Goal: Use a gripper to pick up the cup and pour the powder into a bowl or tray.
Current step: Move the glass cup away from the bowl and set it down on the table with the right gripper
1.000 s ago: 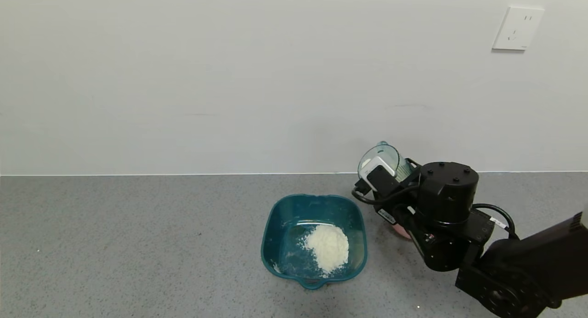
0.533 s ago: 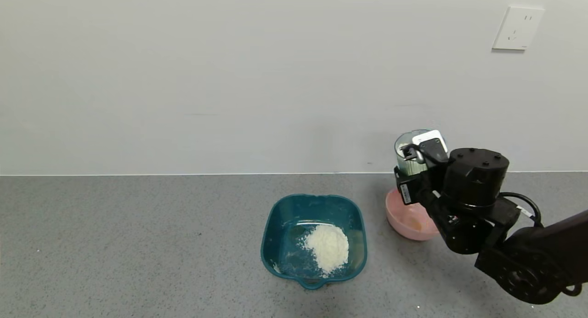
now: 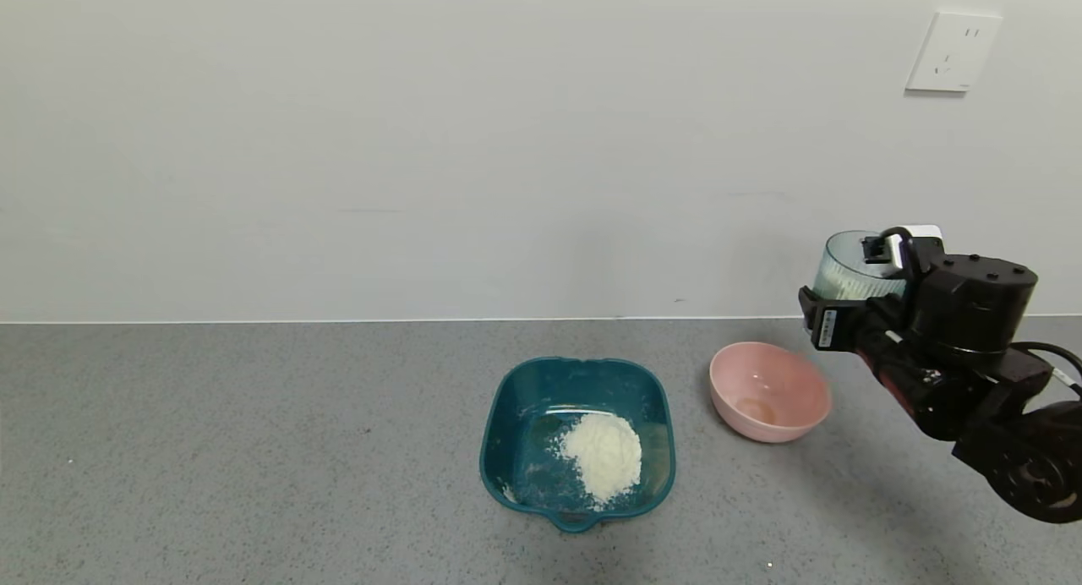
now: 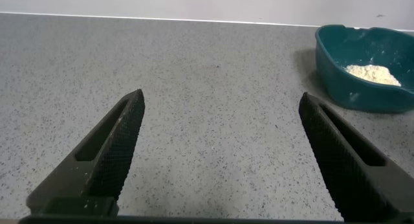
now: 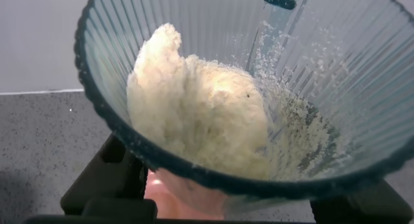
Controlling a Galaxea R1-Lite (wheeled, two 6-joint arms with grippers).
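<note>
My right gripper (image 3: pixel 852 304) is shut on the ribbed pale blue-green cup (image 3: pixel 848 269) and holds it upright in the air, to the right of and behind the pink bowl. In the right wrist view the cup (image 5: pixel 336 88) fills the frame with a clump of cream powder (image 5: pixel 200 114) inside; black fingers (image 5: pixel 107 185) flank it. The dark teal basin (image 3: pixel 507 416) sits mid-counter with a heap of white powder (image 3: pixel 602 455). My left gripper (image 4: pixel 221 100) is open and empty well above the counter, with the basin (image 4: pixel 352 88) ahead of it.
A round pink bowl (image 3: pixel 782 382) stands on the grey counter between the basin and my right arm; it also shows under the cup in the right wrist view (image 5: pixel 171 198). A white wall with a socket (image 3: pixel 952 52) bounds the counter's back edge.
My right arm has swung right with the cup, from next to the basin to beyond the pink bowl. The cup went from tilted to upright. The pink bowl is now uncovered.
</note>
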